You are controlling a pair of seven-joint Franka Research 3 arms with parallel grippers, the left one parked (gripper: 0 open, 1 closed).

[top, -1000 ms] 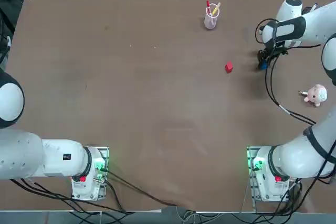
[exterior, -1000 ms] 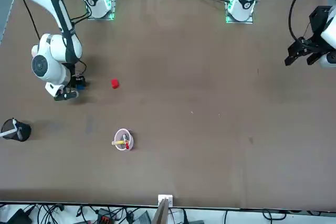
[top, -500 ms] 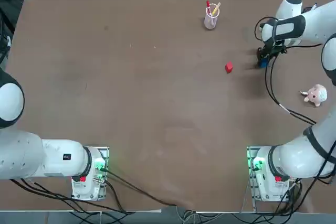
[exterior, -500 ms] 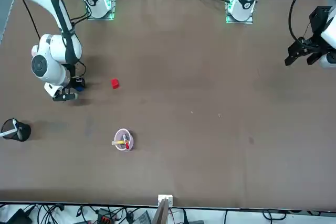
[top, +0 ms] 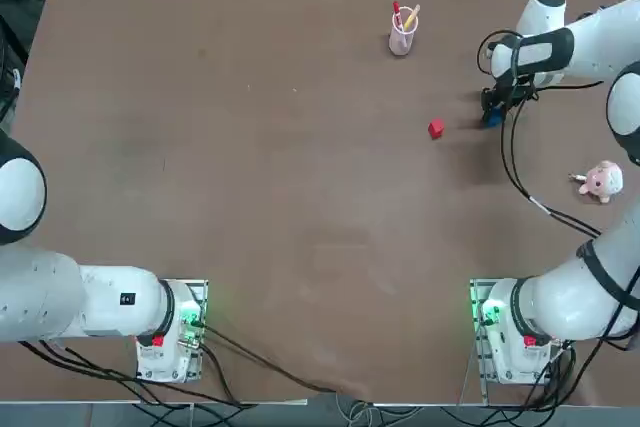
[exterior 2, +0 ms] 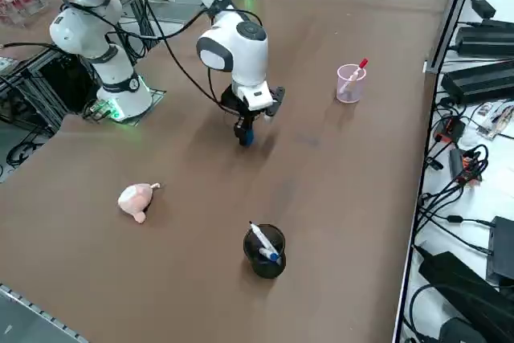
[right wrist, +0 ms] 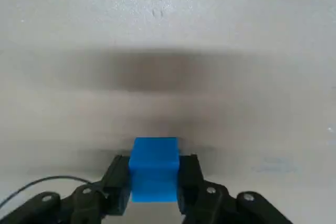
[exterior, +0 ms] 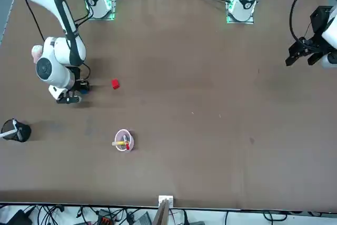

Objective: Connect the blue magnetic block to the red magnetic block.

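Blue magnetic block (right wrist: pixel 154 169), gripped between the two black fingers (right wrist: pixel 190 182) of the right claw (right wrist: pixel 154 174), flanked closely on both sides and resting on the brown table (top: pixel 300 197), with a dark shadow cast on the surface. Well apart from it, to the robot's left, red magnetic block (top: pixel 436 129), alone on the tabletop, touching neither claw nor blue block. Farther from the robot's bases than either block, and to the left of both, pale pink cup (top: pixel 401 37), upright, with red pen (top: pixel 396 8) and yellow pen (top: pixel 412 17) leaning inside. Nearer the bases than the claw and off to its right, pink plush toy (top: pixel 602 180), resting on the table. Toward the table's far right side, black mesh holder (exterior 2: pixel 264 251), containing white marker (exterior 2: pixel 263 238). Overhead and behind the claw, white right arm (exterior: pixel 58 59), bent down toward the table, with black cables (top: pixel 515 157) looped alongside.
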